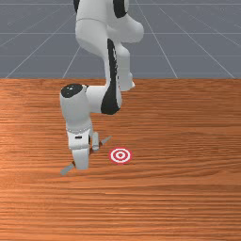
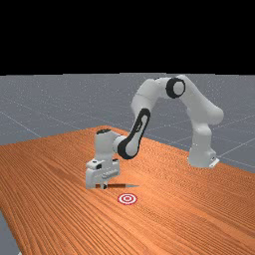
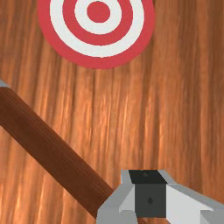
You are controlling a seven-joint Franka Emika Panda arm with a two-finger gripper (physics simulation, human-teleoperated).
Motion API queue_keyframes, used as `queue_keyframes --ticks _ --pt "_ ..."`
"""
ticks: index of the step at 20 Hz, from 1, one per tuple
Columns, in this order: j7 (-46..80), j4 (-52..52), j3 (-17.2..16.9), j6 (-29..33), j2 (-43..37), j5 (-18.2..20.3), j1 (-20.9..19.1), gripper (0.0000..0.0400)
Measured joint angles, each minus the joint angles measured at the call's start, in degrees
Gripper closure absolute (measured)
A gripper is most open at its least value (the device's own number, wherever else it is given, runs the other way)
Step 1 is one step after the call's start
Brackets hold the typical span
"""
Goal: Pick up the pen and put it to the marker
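Note:
In the far view my gripper (image 2: pixel 103 186) is low at the near part of the pen (image 2: pixel 130 186), whose grey tip points right. The front view has the hand (image 1: pixel 81 150) over the middle of the pen, with a grey end (image 1: pixel 68 169) at its lower left and the tip at its upper right. The pen's brown shaft (image 3: pixel 50 146) runs slantwise in the wrist view and is partly hidden behind the gripper (image 3: pixel 150 194). The red and white ringed marker (image 1: pixel 120 155) lies flat, apart from the pen, to the hand's right in the front view.
The orange-brown table (image 1: pixel 188 197) extends around the pen and marker. In the far view the arm's forearm (image 2: pixel 140 127) rises from the hand toward the base (image 2: pixel 200 152) at the right, and the table's left edge runs down the lower left.

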Motion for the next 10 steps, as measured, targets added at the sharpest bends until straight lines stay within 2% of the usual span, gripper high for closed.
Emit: queue_keyframes --ticks 2,4,5,6,7,10 --pt "3.2 -2.1 -3.7 -1.7 -3.7 -4.2 3.6 0.0400" --pt "3.2 -2.9 -2.9 -4.6 -7.5 -4.2 3.0 0.0400" --pt "2.5 1.0 -2.2 -6.4 -6.0 -3.4 2.6 0.0400" --pt "1.4 7.8 -1.0 -14.6 -2.5 -2.1 1.8 0.0400" --pt "1.5 9.9 -1.2 -15.2 -0.2 -2.3 2.1 0.0400" --pt "0.1 9.6 -1.2 -10.2 3.6 -2.2 1.6 0.0400"
